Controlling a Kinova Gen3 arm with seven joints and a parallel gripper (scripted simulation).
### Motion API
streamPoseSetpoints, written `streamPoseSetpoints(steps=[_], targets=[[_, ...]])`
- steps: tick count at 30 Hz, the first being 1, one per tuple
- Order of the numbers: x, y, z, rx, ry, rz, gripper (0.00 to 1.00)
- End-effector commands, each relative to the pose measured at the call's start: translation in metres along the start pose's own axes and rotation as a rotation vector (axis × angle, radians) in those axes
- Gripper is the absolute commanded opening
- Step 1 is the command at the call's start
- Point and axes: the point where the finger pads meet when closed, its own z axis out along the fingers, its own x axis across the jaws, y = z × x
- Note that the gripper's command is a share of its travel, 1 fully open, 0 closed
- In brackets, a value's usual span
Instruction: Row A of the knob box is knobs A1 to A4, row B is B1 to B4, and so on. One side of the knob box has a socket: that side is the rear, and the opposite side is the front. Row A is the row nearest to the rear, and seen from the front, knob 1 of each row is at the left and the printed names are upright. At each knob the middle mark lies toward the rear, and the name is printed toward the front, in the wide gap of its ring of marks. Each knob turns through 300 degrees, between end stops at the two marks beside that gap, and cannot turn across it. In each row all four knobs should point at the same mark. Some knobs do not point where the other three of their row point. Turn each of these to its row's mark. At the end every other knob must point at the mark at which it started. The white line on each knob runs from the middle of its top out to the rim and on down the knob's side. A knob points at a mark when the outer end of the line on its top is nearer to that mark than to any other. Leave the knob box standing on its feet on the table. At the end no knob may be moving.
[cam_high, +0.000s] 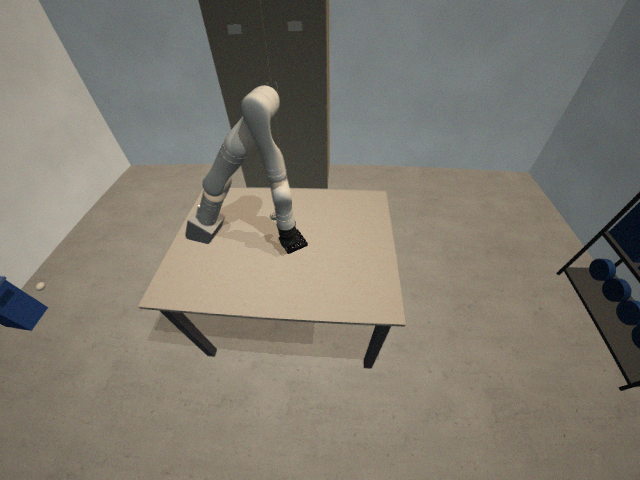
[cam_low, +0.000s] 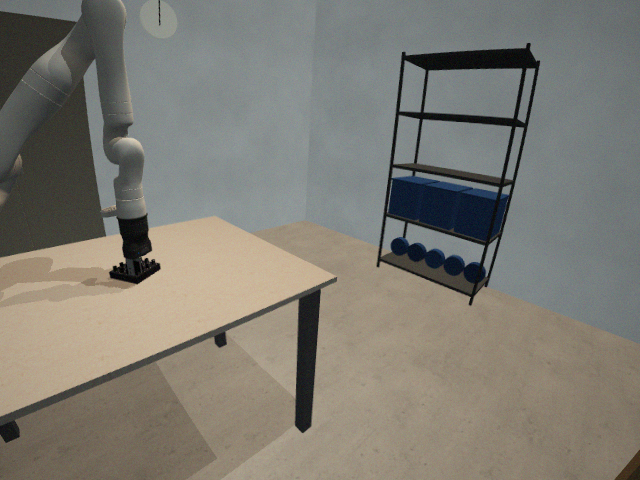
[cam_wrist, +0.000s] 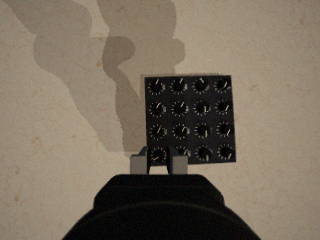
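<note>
The black knob box (cam_high: 301, 244) (cam_low: 137, 279) (cam_wrist: 192, 120) stands on the table. In the wrist view its printed names seem to lie right of the knobs, so the leftmost column reads as row A, with A1 at the bottom. My gripper (cam_low: 134, 269) (cam_wrist: 158, 155) is open, pointing down, its fingers on either side of knob A1 (cam_wrist: 158, 154). A1's line points lower left. Knobs A2 (cam_wrist: 158, 131), A3 (cam_wrist: 156, 108) and A4 (cam_wrist: 156, 86) point upper right. Knob C4 (cam_wrist: 200, 85) points up; the other C knobs point down. B1 is partly hidden by the right finger.
The table (cam_high: 341, 279) (cam_low: 222, 289) carries the arm's base (cam_high: 204, 229) at its left. Neighbouring knobs stand close beside the right finger. The arm's shadow falls left of the box. A shelf rack (cam_low: 452, 118) with blue boxes stands away from the table.
</note>
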Motion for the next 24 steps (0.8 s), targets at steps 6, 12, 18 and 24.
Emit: streamPoseSetpoints(steps=[6, 12, 18, 24], targets=[[0.000, 0.000, 0.000, -0.001, 0.001, 0.000, 0.46], [0.000, 0.000, -0.002, -0.001, 0.001, 0.000, 0.46], [0.000, 0.000, -0.008, -0.001, 0.001, 0.000, 0.46], [0.000, 0.000, -0.021, -0.001, 0.001, 0.000, 0.46]])
